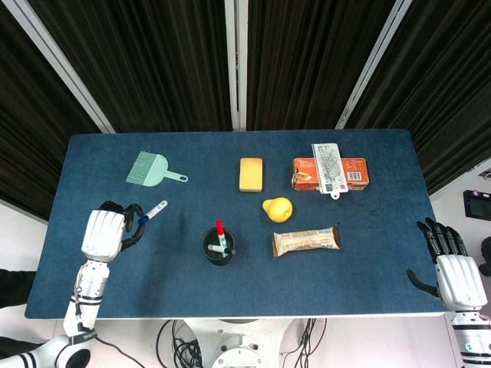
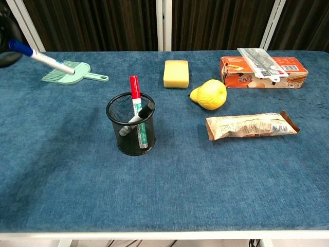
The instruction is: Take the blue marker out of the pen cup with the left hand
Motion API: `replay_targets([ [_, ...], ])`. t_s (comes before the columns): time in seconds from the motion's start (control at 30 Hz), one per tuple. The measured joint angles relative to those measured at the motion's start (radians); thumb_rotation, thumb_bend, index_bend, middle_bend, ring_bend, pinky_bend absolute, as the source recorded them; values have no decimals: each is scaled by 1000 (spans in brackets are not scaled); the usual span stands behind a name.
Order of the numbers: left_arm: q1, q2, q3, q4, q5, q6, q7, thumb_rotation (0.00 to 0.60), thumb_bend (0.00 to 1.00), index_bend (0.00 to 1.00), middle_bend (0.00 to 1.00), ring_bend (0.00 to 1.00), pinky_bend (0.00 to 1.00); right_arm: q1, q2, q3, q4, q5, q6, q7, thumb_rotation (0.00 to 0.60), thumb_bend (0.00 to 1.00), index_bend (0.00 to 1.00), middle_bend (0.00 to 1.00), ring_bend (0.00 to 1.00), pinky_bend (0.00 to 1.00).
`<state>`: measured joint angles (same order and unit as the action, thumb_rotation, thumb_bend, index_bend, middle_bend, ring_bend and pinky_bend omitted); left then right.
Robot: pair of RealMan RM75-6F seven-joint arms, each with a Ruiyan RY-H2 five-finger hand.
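Observation:
My left hand (image 1: 105,232) hovers over the table's left front part and pinches the blue marker (image 1: 150,214) by its blue cap end. The white barrel points right and away. In the chest view the blue marker (image 2: 40,57) shows at the far left, with only a dark edge of the left hand (image 2: 6,53) in frame. The black mesh pen cup (image 1: 219,247) (image 2: 130,131) stands to the right of that hand, holding a red marker (image 2: 135,92) and a black-capped one. My right hand (image 1: 453,270) rests off the table's right edge, fingers spread, holding nothing.
A green dustpan brush (image 1: 154,170) lies behind the left hand. A yellow sponge (image 1: 251,174), a yellow pear (image 1: 278,208), a snack bar (image 1: 305,241) and an orange box (image 1: 331,173) with a packet on top fill the middle and right.

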<state>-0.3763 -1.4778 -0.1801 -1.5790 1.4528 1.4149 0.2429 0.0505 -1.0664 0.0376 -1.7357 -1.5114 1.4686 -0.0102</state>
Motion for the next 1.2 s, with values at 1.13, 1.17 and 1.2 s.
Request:
replay_targets([
  [1.13,133,260,115,-54,-84,3,113,600,253,72,0,0,1,-3,-33,5,14,-25,32,-42,600,176,0,0,0,0],
  [1.17,136,266,120,-58,-89,0,129,600,244,72,0,0,0,-2,-36,5,14,-25,32,-48,600,176,0,0,0,0],
  [1.2,140,273,125,-61,-91,-2,144,600,239,72,0,0,0,-2,-39,5,13,-27,32,-52,600,176,0,0,0,0],
])
